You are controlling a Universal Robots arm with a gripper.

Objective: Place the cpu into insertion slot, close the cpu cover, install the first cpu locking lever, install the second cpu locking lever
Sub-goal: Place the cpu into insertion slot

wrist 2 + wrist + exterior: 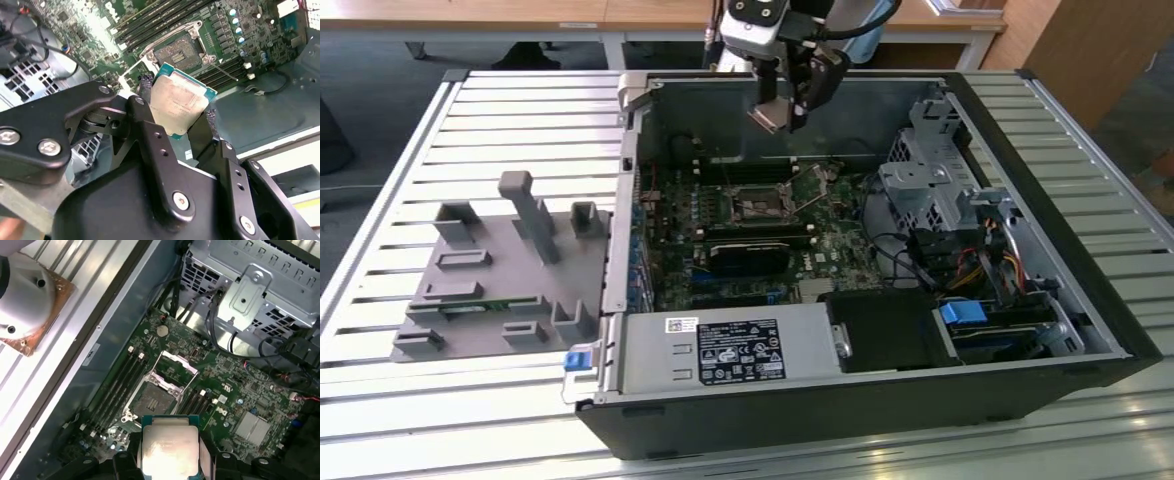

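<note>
My gripper (781, 115) hangs above the far side of the open computer case, shut on the cpu (770, 119). Both wrist views show the tan-silver cpu (179, 102) (170, 450) clamped by its edges between the black fingers (150, 125), tilted and well above the board. The insertion slot (757, 205) (180, 52) (152, 402) lies bare in the middle of the green motherboard (225, 390). The cpu cover (175, 371) stands swung open beside the slot. A thin locking lever (223, 70) sticks out free next to the socket.
Long black memory slots (117, 385) flank the socket. A silver drive cage (927, 190) and cables fill the case's right side in the exterior view, a power supply (720, 350) its near side. A grey fixture plate (494, 270) lies on the slatted table outside the case.
</note>
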